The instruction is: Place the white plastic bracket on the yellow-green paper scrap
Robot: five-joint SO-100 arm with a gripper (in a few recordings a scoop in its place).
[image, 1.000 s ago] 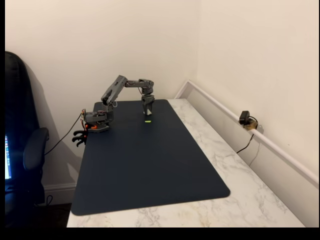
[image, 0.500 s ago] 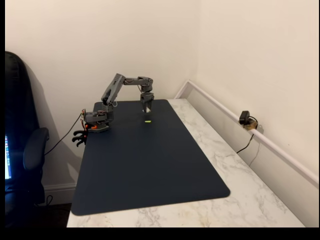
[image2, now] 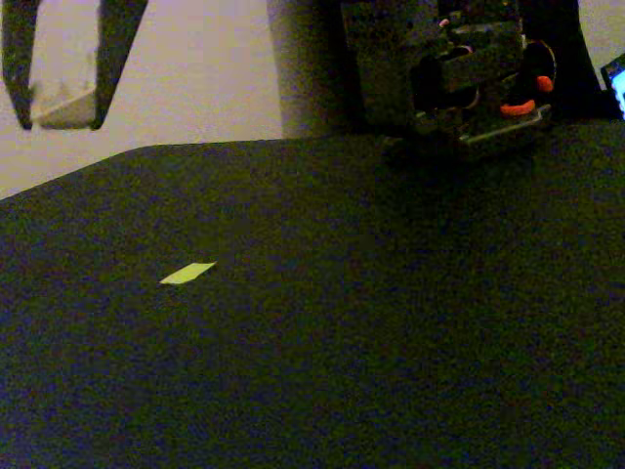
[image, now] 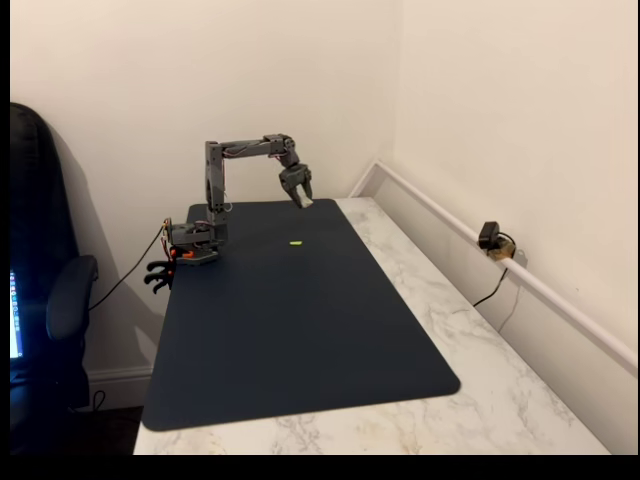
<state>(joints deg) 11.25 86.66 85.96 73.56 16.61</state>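
My gripper (image: 299, 197) hangs high above the far end of the dark mat, shut on the white plastic bracket (image: 305, 203). In the low fixed view the bracket (image2: 64, 106) sits pinched between the two dark fingers (image2: 20, 59) at the top left, well clear of the mat. The yellow-green paper scrap (image: 296, 242) lies flat on the mat below and a little nearer than the gripper. It appears as a small bright strip (image2: 187, 274) in the low fixed view, with nothing on it.
The dark mat (image: 300, 330) covers most of a marble table (image: 480, 380). The arm's base (image: 193, 245) is clamped at the mat's far left edge. A small camera (image: 490, 238) with a cable sits by the right wall rail. A black chair (image: 45, 290) stands left.
The gripper has risen from just above the paper scrap to well above the mat, with the arm folding back and upright. The paper scrap has stayed put.
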